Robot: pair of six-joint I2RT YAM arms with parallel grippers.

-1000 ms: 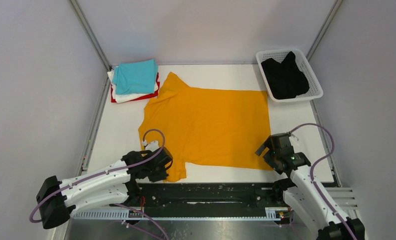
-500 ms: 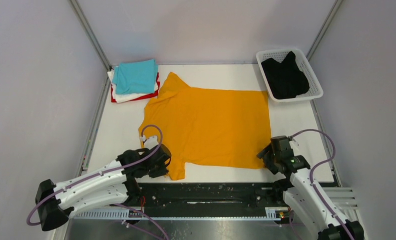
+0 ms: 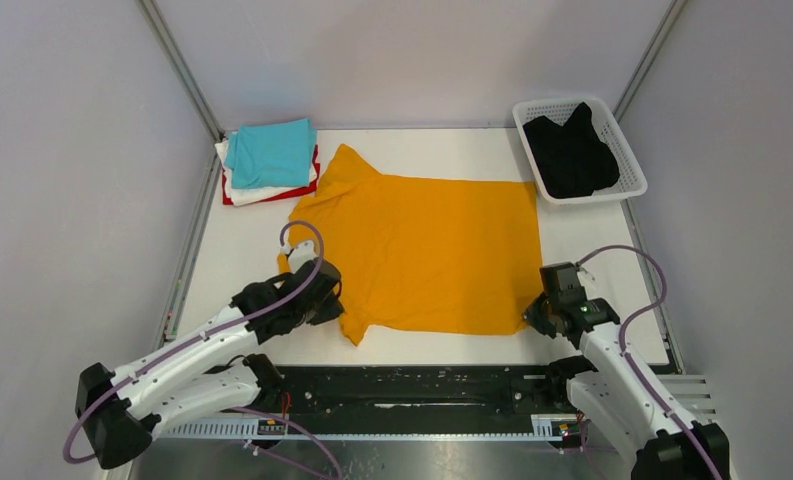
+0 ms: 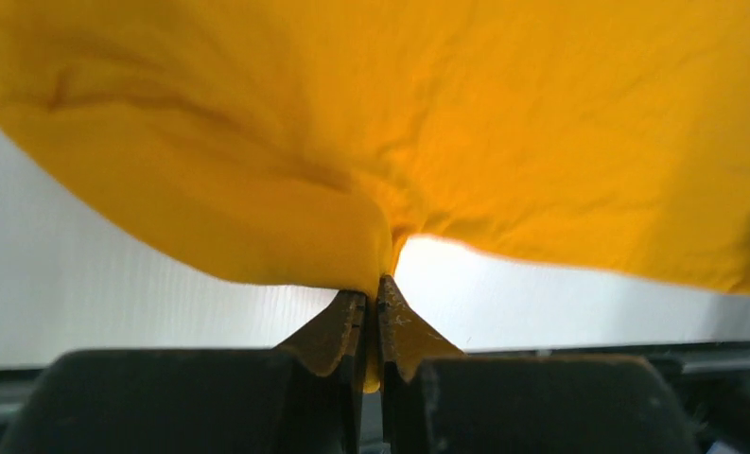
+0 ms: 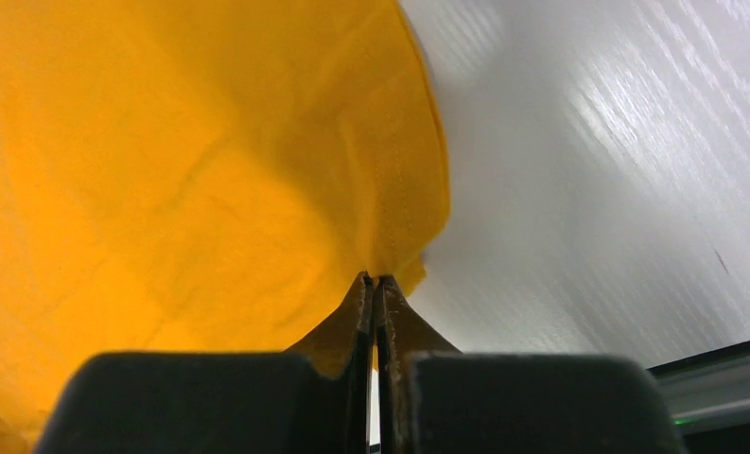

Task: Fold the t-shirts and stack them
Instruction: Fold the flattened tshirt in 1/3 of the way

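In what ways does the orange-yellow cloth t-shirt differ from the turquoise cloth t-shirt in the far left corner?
The orange-yellow t-shirt lies spread open; the turquoise t-shirt is folded. The orange-yellow t-shirt rests on the white table; the turquoise t-shirt tops a pile of folded shirts. The left gripper and right gripper pinch the orange-yellow t-shirt's near edge; nothing touches the turquoise t-shirt. Both are plain cloth.

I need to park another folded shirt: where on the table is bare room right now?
Bare table lies left of the orange shirt, between the stack and the left gripper; also right of the shirt, between the basket and the right gripper. A narrow strip runs along the far edge. Crowded at the near corners, where both grippers pinch the shirt.
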